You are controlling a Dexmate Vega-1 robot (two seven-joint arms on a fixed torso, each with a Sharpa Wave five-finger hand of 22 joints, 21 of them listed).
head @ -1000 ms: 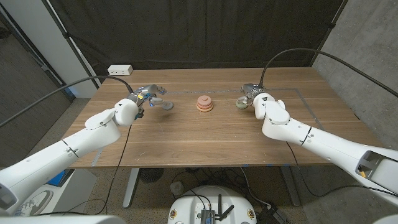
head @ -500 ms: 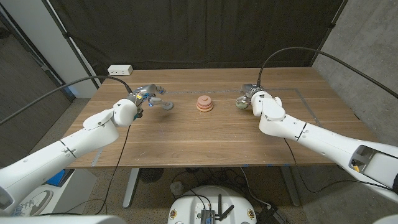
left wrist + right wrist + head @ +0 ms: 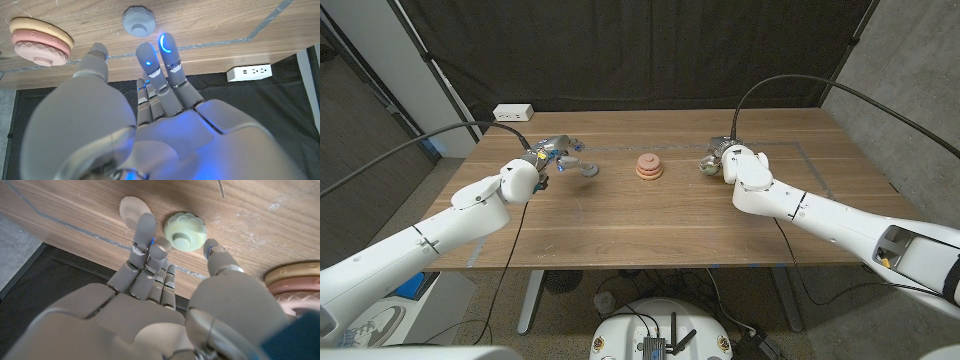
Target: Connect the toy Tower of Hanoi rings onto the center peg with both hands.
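At the middle of the wooden table (image 3: 650, 215) stands the peg stack (image 3: 649, 166), with a pink ring over a yellowish one, and everything else is placed here against it. To the stack's left, well apart from it, lies the grey ring (image 3: 588, 169), a small scalloped disc with a raised hub. The left hand (image 3: 552, 156) is just beside that ring, on the side away from the stack. In the left wrist view its fingers (image 3: 159, 60) reach toward the grey ring (image 3: 139, 21) with the thumb set apart and nothing between them, so the hand is spread and empty. To the stack's right, about as far out, lies the green ring (image 3: 705, 166). The right hand (image 3: 723, 158) is right next to it. The right wrist view shows the green ring (image 3: 184, 230) between the fingertips (image 3: 146, 227) and the thumb, which stand apart on either side without clasping it. Beyond the stack, near the table's far left corner, sits a white power strip (image 3: 513, 112).
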